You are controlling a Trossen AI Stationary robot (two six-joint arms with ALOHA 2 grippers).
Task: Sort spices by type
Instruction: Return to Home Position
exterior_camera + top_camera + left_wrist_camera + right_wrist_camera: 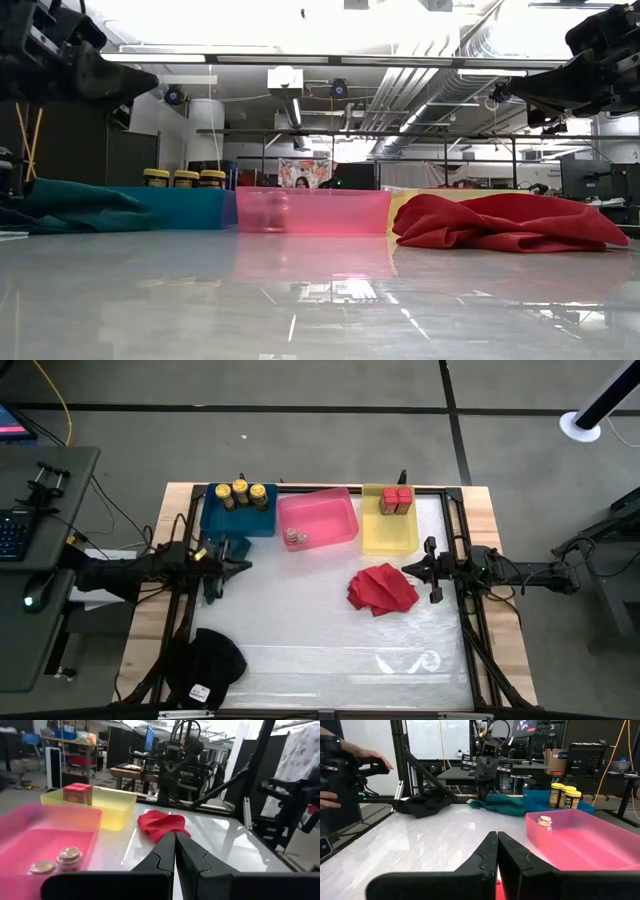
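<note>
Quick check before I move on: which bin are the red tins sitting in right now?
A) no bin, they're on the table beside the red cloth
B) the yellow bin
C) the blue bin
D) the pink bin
B: the high view shows the red tins standing inside the yellow bin, and the left wrist view shows the same.

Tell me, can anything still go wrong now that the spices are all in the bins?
Maybe two things. The red cloth lies loose close to the shut right gripper; if that arm dipped while moving, it might snag and drag it. The shut left gripper hangs by the teal cloth beside the blue bin; catching that cloth could nudge the bin holding the yellow-lidded jars.
</note>
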